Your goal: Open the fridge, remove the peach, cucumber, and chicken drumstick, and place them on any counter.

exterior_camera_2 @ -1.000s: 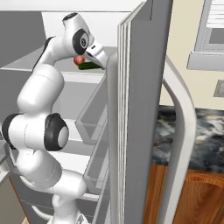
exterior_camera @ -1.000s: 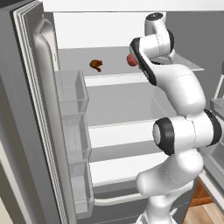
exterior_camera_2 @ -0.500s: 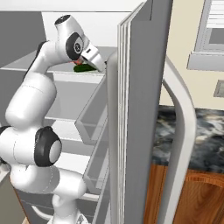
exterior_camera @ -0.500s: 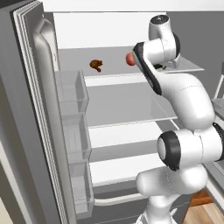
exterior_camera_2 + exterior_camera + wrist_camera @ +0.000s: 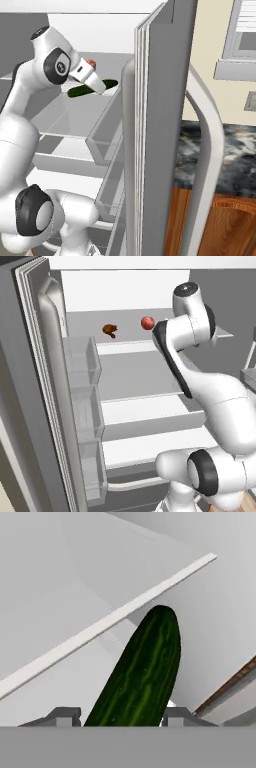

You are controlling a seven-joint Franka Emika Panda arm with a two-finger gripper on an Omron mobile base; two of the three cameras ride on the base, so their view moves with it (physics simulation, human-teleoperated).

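The fridge stands open, its left door swung wide. On its top shelf lie the chicken drumstick and, to its right, the peach, whose red top also peeks out behind the hand. My gripper is shut on the cucumber, a dark green stick that runs forward between the two fingertips. From the right, the cucumber sticks out from under my gripper above the upper shelf. The arm hides the hand in the left base view.
The right fridge door with its pale curved handle stands edge-on close beside the arm. Behind it runs the marbled counter on brown cabinets. Clear door bins line the left door. Lower shelves are bare.
The hand has drawn back from the peach, which now shows whole, and the cucumber has moved with it, down and outward. The arm's upper links have swung right in the left base view.
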